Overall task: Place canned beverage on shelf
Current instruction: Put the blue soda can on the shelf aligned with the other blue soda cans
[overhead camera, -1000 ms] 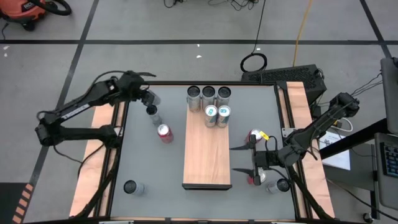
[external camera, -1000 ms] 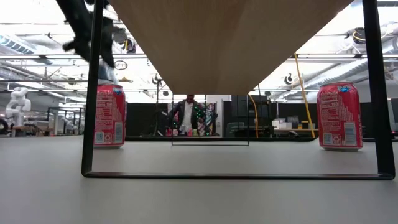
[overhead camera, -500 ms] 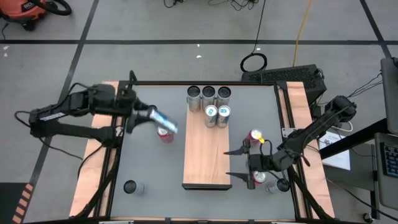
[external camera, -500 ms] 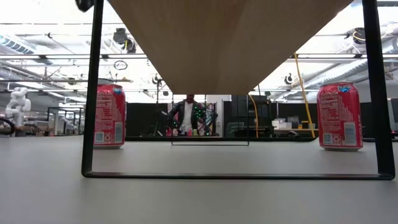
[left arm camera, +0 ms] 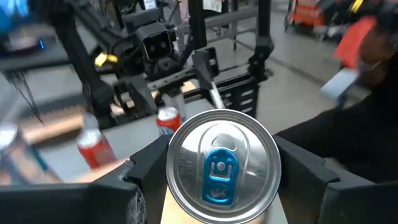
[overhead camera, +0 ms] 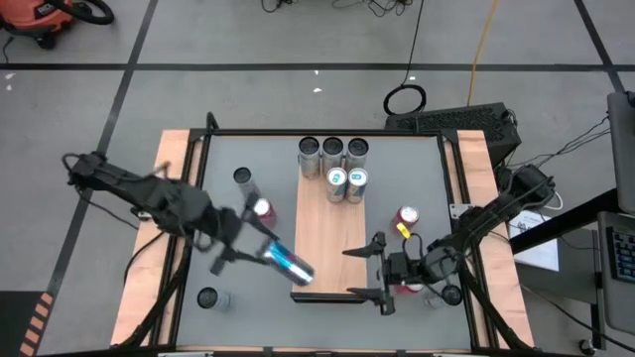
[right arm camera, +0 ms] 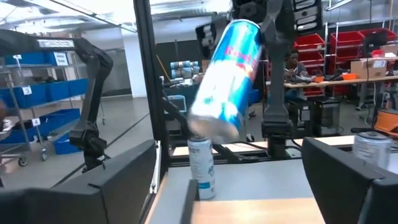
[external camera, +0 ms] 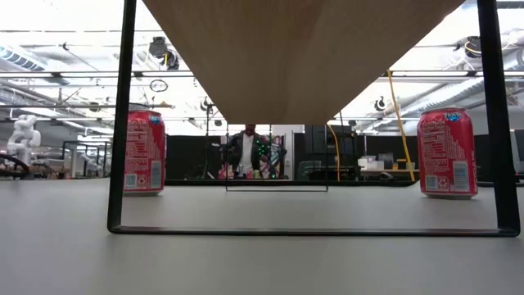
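Note:
The shelf [overhead camera: 332,243] is a long wood-grain board on a thin dark frame [external camera: 121,123], with several silver cans [overhead camera: 332,151] on its far end. My left gripper [overhead camera: 266,253] is shut on a blue and silver can [overhead camera: 290,264], above the table at the shelf's near left edge. That can also shows tilted in the right wrist view [right arm camera: 225,74]. My right gripper [overhead camera: 349,271] stands open at the shelf's near right edge, holding nothing. The low view shows neither gripper. My left gripper pinches the can's side walls [left arm camera: 171,163] between its two fingers [left arm camera: 144,171], near the tab end [left arm camera: 221,167], which faces back toward the wrist. The fingers lie along the can, slanting in from the table's left. The can is clear of the table, tipped nearly level.
Red cans stand on the table on both sides of the shelf [overhead camera: 263,210] [overhead camera: 407,216]. A silver can [overhead camera: 243,177] stands far left and another [overhead camera: 211,297] near left. Two more cans [overhead camera: 444,295] sit behind my right gripper. People [right arm camera: 292,62] are in the room beyond.
My left gripper has swung from the table's far left toward the near edge and the shelf, rising and turning from pointing down to nearly level. The blue can went with it, tipping from upright to lying. My right gripper has moved toward the shelf's near end and opened slightly wider.

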Robot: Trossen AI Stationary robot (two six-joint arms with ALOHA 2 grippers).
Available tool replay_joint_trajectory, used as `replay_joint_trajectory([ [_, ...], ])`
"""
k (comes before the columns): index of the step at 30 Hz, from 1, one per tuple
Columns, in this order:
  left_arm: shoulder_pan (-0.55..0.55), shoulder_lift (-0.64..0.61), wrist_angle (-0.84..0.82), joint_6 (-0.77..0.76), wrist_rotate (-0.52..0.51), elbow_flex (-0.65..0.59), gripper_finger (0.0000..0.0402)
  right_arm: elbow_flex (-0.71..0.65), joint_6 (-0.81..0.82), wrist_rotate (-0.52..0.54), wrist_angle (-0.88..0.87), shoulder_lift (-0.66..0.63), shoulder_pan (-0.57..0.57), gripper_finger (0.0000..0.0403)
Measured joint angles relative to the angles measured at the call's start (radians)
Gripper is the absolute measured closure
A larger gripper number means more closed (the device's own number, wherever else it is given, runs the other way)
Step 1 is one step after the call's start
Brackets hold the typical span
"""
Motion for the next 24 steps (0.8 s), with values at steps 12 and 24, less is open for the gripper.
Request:
replay_joint_trajectory([
  [12, -0.093, 0.220, 0.238, 0.167, -0.133, -0.001, 0.0175, 0.182, 0.056, -0.001, -0.210, 0.107, 0.000, 0.0049],
  [24, -0.096, 0.284, 0.322, 0.210, -0.178, -0.001, 0.0175, 0.182, 0.104, -0.054, -0.259, 0.107, 0.000, 0.0049],
])
